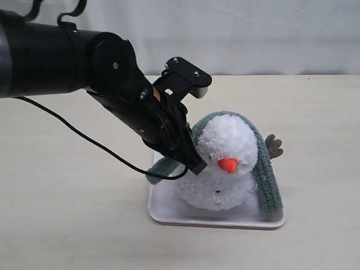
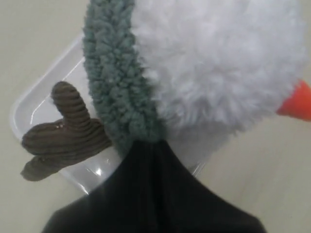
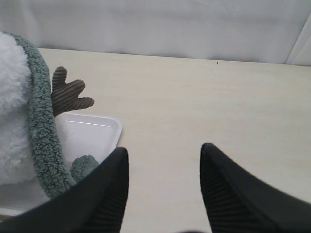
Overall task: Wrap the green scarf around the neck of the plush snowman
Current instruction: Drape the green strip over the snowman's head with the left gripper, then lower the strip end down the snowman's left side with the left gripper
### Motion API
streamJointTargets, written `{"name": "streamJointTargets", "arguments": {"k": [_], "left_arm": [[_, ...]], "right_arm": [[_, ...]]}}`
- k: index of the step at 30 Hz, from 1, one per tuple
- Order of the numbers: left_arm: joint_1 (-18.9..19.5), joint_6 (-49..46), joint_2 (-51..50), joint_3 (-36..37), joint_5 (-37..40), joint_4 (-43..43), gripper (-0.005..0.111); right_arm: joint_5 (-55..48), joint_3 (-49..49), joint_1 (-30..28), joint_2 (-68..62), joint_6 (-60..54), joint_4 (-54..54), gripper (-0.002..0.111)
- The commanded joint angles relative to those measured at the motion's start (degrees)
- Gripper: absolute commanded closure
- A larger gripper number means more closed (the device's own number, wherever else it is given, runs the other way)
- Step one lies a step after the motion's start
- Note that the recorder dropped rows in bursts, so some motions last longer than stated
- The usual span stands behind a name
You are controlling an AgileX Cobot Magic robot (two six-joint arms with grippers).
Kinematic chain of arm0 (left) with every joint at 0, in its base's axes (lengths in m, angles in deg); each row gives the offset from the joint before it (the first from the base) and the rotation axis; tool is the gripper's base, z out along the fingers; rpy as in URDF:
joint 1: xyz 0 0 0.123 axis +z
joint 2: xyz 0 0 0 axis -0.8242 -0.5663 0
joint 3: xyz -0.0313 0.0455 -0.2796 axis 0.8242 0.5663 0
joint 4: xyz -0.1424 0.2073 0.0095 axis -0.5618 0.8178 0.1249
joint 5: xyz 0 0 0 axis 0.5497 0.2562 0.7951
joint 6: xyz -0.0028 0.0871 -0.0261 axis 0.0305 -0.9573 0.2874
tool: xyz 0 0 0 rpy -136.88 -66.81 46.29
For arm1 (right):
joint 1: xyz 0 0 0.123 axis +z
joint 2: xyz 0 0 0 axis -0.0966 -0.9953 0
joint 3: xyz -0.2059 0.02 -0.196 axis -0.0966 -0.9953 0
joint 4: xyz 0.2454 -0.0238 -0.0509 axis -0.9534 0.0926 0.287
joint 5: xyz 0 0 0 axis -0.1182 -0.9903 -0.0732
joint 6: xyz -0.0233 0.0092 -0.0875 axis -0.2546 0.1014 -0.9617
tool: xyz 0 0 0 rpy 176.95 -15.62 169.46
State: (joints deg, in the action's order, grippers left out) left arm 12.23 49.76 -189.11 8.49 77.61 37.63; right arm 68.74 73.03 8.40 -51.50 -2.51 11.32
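Green scarf (image 1: 269, 180) draped over plush snowman (image 1: 225, 140) head | left claw (image 1: 194, 164) pinched shut on it | right claw (image 3: 164, 149) partly open, empty

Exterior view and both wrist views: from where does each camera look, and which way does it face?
Exterior: off the arms, facing the plush snowman frontally from slightly above; the left gripper and its arm show.
Left wrist: close beside the snowman's head; the shut gripper pinches the green scarf.
Right wrist: low, facing across the table past the tray; the open right gripper shows.
All three share snowman, scarf and tray.
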Motion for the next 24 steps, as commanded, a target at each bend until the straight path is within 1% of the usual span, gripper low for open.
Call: {"name": "streamJointTargets", "arguments": {"k": [1, 11, 18, 24], "left_arm": [[-0.13, 0.55, -3.53, -0.02, -0.1, -0.51, 0.107], [-0.13, 0.44, -3.64, -0.02, 1.04, 0.08, 0.107], [-0.13, 0.44, -3.76, -0.02, 7.64, 0.08, 0.107], [-0.13, 0.44, -3.76, -0.02, 4.75, 1.61, 0.107]], "right_arm": [[0.3, -0.11, -0.21, 0.26, 0.05, -0.33, 0.064], [0.3, -0.11, -0.21, 0.26, 0.05, -0.33, 0.064], [0.3, -0.11, -0.21, 0.26, 0.05, -0.33, 0.064], [0.3, -0.11, -0.21, 0.26, 0.05, -0.33, 0.064]]}}
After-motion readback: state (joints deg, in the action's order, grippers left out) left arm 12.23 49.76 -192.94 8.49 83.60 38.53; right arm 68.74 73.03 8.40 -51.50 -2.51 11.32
